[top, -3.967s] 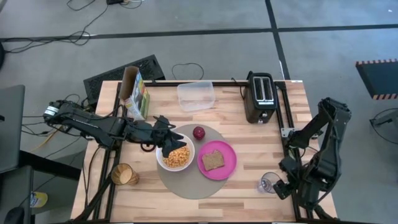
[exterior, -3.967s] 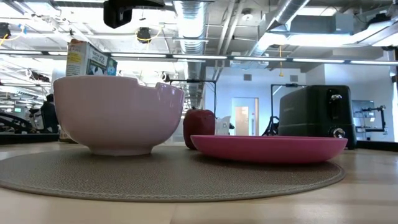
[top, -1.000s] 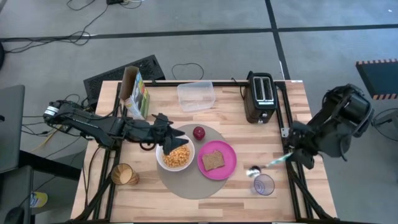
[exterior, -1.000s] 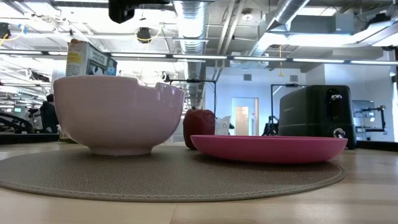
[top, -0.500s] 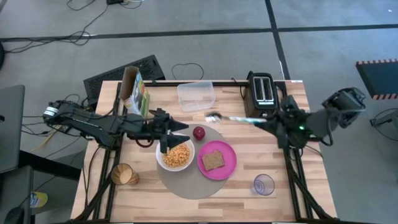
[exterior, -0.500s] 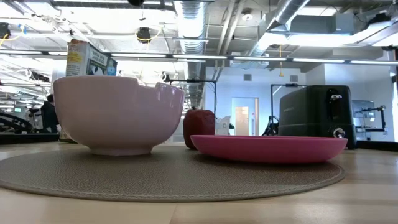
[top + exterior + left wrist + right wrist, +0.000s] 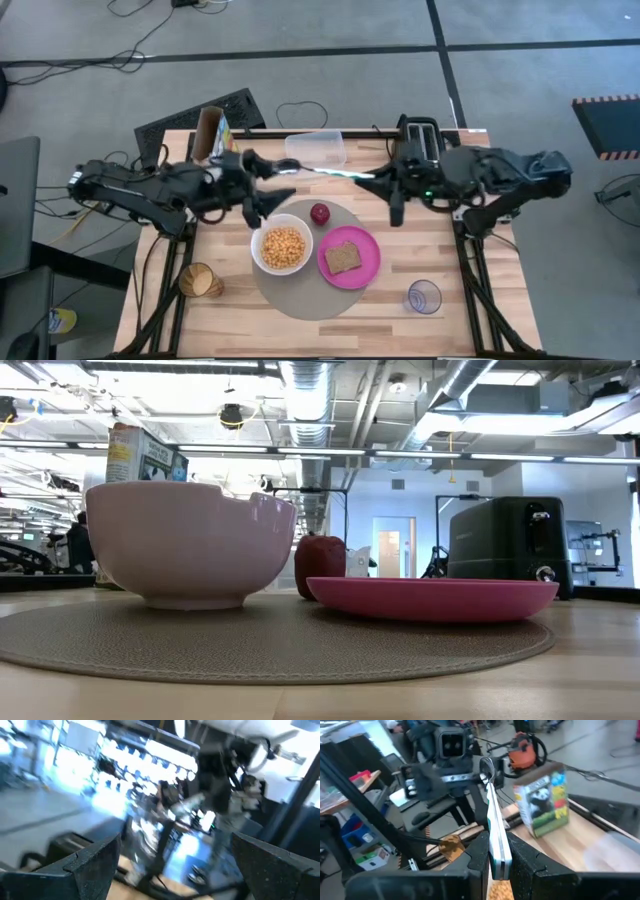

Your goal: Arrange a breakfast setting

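Note:
On the round mat (image 7: 300, 295) stand the white bowl (image 7: 283, 247) with cereal, the magenta plate (image 7: 368, 268) bearing the toast (image 7: 344, 257), and the red apple (image 7: 320, 213). The clear glass (image 7: 424, 296) stands on the table near the right front. My right gripper (image 7: 383, 182) hangs above the table's far middle, shut on the teal-handled spoon (image 7: 335, 172), which points toward the table's left. My left gripper (image 7: 268, 190) faces it, open, its fingers around the spoon's bowl end (image 7: 486, 767); whether they touch it I cannot tell. My right gripper pinches the spoon's teal handle (image 7: 498, 845) between its two fingers. The fingers come level from the table's right and lie along the spoon. The spoon sticks straight out ahead of them, roughly level, lifted clear of the table.
The black toaster (image 7: 420, 152) stands at the far right just behind my right arm. A clear tub (image 7: 316, 152) lies at the far middle, a cereal box (image 7: 215, 140) at the far left, and a brown cup (image 7: 200, 280) near the left front.
My right gripper has swung from beside the glass at the near right up toward the far edge and then leftward, carrying the spoon, which now points left. My left gripper has drawn back from over the bowl toward the far edge and turned to face the spoon.

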Action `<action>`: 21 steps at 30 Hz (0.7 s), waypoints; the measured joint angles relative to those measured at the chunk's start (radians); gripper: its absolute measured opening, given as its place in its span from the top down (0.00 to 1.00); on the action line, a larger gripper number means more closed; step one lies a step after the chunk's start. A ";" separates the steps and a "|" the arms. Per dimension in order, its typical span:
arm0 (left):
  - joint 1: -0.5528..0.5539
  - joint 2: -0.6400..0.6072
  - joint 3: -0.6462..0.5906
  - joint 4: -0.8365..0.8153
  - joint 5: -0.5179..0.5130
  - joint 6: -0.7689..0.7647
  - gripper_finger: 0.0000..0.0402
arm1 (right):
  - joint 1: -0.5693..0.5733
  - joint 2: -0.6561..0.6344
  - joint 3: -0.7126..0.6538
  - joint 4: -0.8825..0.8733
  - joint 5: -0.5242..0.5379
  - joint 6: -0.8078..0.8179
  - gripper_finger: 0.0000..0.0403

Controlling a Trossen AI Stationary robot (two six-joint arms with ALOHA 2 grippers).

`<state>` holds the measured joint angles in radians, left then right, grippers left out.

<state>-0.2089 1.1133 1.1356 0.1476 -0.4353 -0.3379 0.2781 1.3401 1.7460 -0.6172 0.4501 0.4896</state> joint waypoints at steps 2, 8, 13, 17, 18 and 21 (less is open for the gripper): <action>0.000 -0.024 0.001 -0.004 -0.045 0.029 0.11 | -0.017 0.014 -0.001 0.060 -0.042 -0.030 0.81; 0.000 -0.093 0.001 -0.002 -0.115 0.121 0.13 | -0.064 0.024 -0.001 0.138 -0.089 -0.057 0.81; 0.000 -0.113 0.001 0.018 -0.114 0.179 0.23 | -0.094 0.024 -0.001 0.156 -0.090 -0.057 0.81; 0.000 -0.113 0.001 0.042 -0.112 0.223 0.33 | -0.117 0.042 0.001 0.194 -0.122 -0.062 0.81; -0.001 -0.113 0.001 0.047 -0.113 0.231 0.36 | -0.121 0.044 0.000 0.196 -0.138 -0.064 0.81; -0.001 -0.113 0.001 0.064 -0.124 0.258 0.44 | -0.135 0.075 0.001 0.244 -0.182 -0.065 0.81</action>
<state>-0.2094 1.0002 1.1362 0.2115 -0.5598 -0.0802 0.1428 1.4150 1.7470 -0.3731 0.2678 0.4248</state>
